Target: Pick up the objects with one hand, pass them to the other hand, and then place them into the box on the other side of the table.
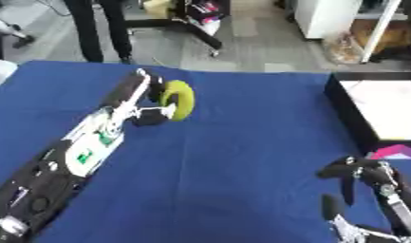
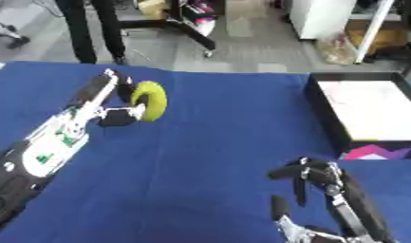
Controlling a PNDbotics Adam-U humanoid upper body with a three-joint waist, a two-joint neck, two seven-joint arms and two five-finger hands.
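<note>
R hand (image 2: pixel 324 182) idle, raised | L hand (image 1: pixel 146 102) fingers curled round yellow-green obj (image 1: pixel 178 99)

Lighting: bright, even, overhead; no hard shadows on the blue tabletop (image 1: pixel 241 156). White box (image 2: pixel 366 116) interior glares, washed out. Overall soft blur; edges smeared.

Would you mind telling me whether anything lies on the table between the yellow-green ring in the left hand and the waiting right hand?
Nothing visible does. The left hand holds the yellow-green ring, and only bare blue tablecloth lies between it and the right hand.
</note>
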